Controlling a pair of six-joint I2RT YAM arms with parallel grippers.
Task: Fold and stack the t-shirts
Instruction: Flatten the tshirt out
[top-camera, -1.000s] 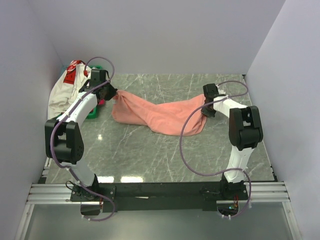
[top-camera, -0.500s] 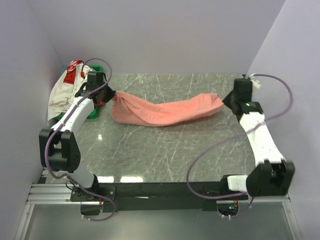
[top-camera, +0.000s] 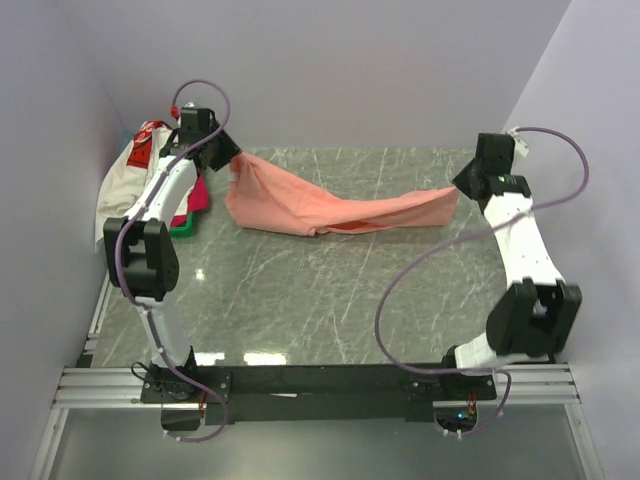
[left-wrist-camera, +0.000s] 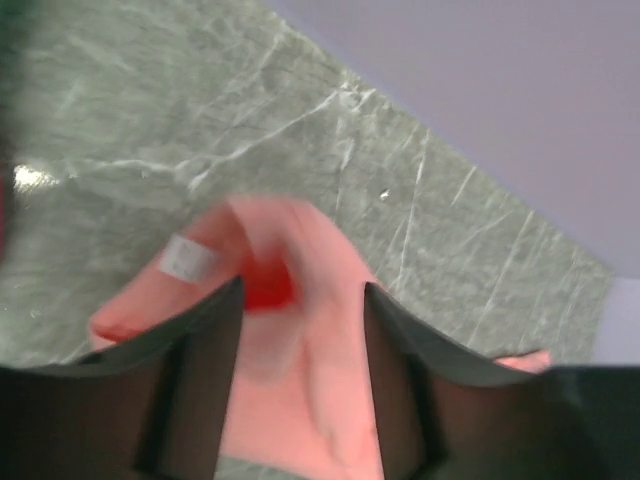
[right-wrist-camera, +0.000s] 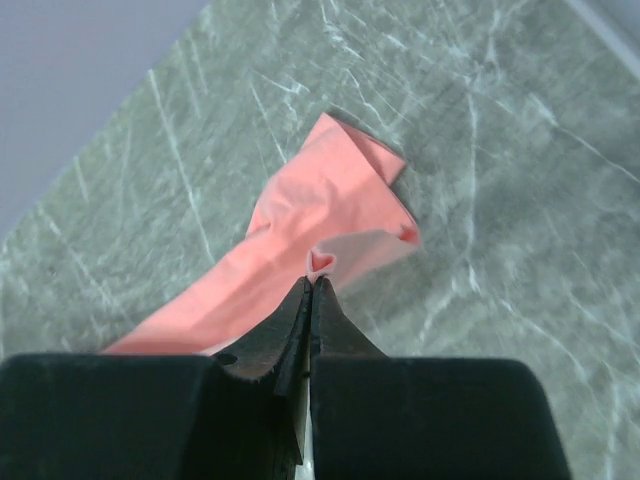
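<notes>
The salmon shirt (top-camera: 300, 205) now hangs as a long band between the two arms. Its ends are lifted and its middle sags onto the table (top-camera: 300, 290), just behind centre. A second ago it lay as a slack heap with the right arm folded in close. Since then that arm has swung out to the right edge, and in the last half second both ends have risen and moved toward the back wall. The left gripper (top-camera: 230, 152) has climbed a little, and the left end now drops from it as a wider panel rather than a knot. The left wrist view shows cloth bunched between its fingers (left-wrist-camera: 205, 330), which are now opening. The right gripper (top-camera: 458, 188) is pinched tight on a small corner of the shirt, with the fingertips meeting on it in the wrist view. This looks like the spread-out stage: the shirt is being pulled open so it can be laid flat, and no fold is made yet. The left arm's move has also uncovered the magenta shirt (top-camera: 199, 193) beside the white shirt (top-camera: 122, 185), both at the tray (top-camera: 183, 229) on the left, neither yet folded.
</notes>
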